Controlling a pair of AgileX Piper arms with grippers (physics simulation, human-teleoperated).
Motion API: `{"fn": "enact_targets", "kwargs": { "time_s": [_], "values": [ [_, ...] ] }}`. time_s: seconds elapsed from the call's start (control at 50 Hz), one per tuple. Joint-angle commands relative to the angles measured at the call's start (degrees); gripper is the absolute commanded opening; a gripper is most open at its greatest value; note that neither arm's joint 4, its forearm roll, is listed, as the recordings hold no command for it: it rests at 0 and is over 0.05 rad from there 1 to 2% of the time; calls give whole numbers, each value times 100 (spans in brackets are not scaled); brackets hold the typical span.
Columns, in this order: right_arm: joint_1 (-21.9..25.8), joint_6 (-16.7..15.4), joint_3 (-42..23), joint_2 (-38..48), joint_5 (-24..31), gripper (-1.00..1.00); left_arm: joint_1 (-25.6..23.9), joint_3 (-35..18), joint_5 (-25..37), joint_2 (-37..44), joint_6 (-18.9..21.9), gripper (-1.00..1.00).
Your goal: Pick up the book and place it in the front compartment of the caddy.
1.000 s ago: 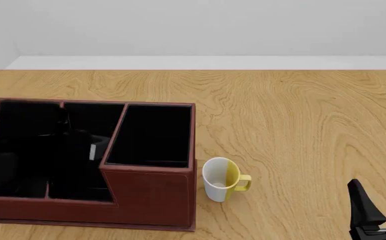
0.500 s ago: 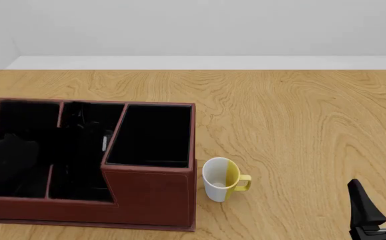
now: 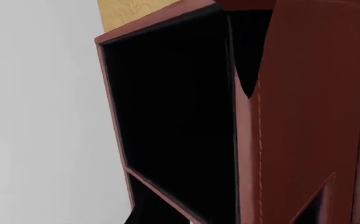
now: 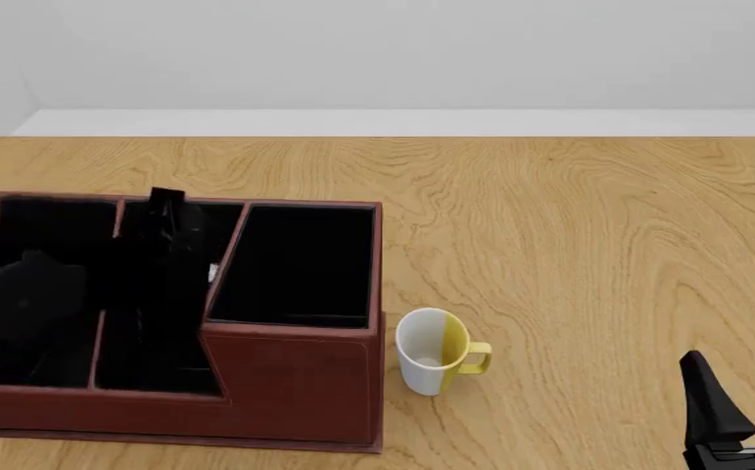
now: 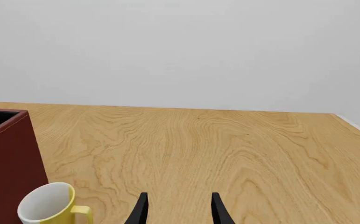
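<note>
The reddish-brown caddy [image 4: 302, 377] stands at the table's left, and its black-lined compartment takes up the middle of the left wrist view. My left gripper [image 4: 168, 223] hangs over the caddy's middle sections as a black mass that merges with the black interior. Its fingers cannot be made out. The book cannot be told apart from the arm and the lining. Only a thin white-grey sliver [image 4: 212, 274] shows beside the arm. My right gripper [image 4: 749, 392] [image 5: 180, 210] rests low at the front right, open, with nothing between its fingers.
A white-and-yellow mug [image 4: 432, 351] [image 5: 45, 205] stands upright just right of the caddy's [image 5: 5, 154] front corner. Bare wooden table [image 4: 587, 235] stretches from there to the right and back. A white wall lies beyond the far edge.
The left arm's black mass has moved up and toward the caddy's back and right, and the white-grey sliver has shifted with it. The right gripper and the mug have not moved.
</note>
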Motion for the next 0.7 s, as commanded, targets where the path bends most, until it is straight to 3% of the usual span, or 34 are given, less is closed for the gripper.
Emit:
{"fn": "enact_targets", "kwargs": {
  "time_s": [0.02, 0.2, 0.28, 0.34, 0.52, 0.6, 0.7],
  "values": [
    [1, 0, 0, 0, 0, 100, 212, -133, -38, -64, 56, 100],
    [-1, 0, 0, 0, 0, 100, 7, -19, -85, -646, -50, 100],
    [1, -1, 0, 1, 0, 100, -122, -40, -30, -954, -244, 100],
    [0, -1, 0, 0, 0, 100, -417, -175, 133, -1254, -703, 100],
    [0, 1, 0, 0, 0, 100, -467, 438, -308, -1810, -930, 100],
    [0, 0, 0, -1, 0, 100, -605, 495, -320, -2171, -1233, 100],
    [-1, 0, 0, 0, 0, 100, -865, 392, -92, -2679, -1900, 100]
  ]
}}
